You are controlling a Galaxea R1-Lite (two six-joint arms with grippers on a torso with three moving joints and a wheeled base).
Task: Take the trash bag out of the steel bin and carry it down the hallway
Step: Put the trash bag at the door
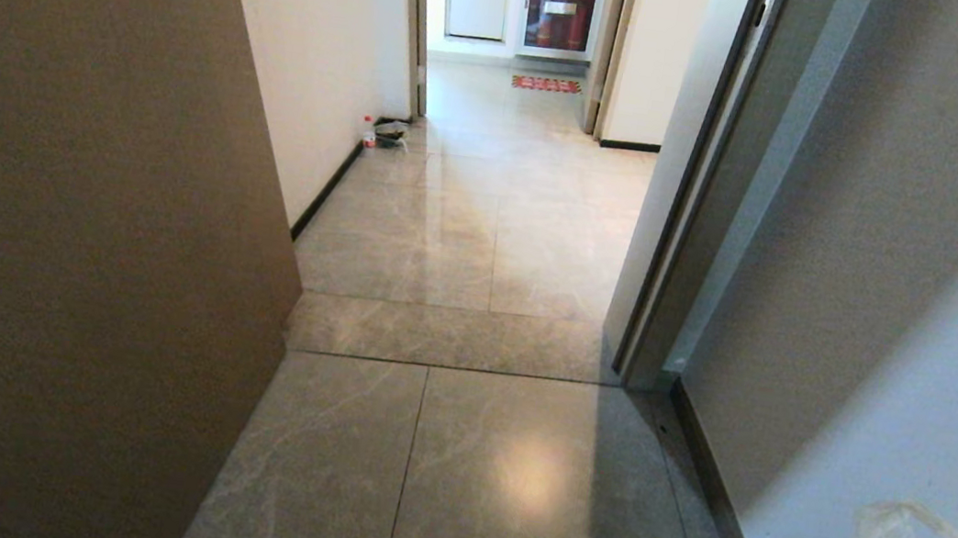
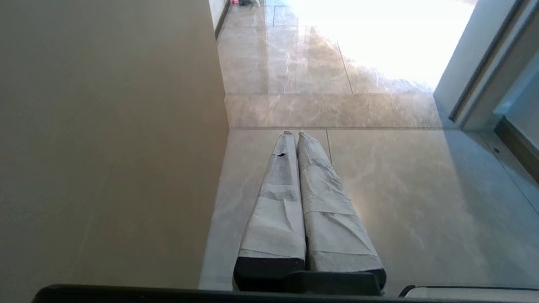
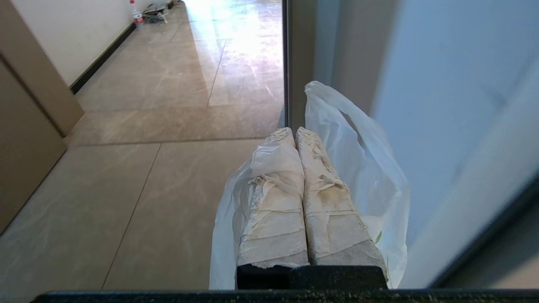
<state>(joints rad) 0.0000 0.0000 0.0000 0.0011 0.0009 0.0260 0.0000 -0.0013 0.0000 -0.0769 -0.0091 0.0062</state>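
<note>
Lighting: daylight from the far end of the hallway (image 1: 486, 214), brightest beyond the doorway. Glare: a soft round reflection on the glossy floor tiles (image 1: 530, 475) in the head view; a blown-out white patch across the tiles in the left wrist view; paler streaks in the right wrist view. Shadow: the brown door (image 1: 76, 234) dim, the right-hand wall (image 1: 913, 345) half shaded, bluish. Distortion: vertical edges lean outward toward the frame sides. Focus: distant items soft.

head: high, down the hallway (image 1: 492, 169) | wrists: low, forward — shared: the doorway tiles (image 2: 337, 110)
</note>
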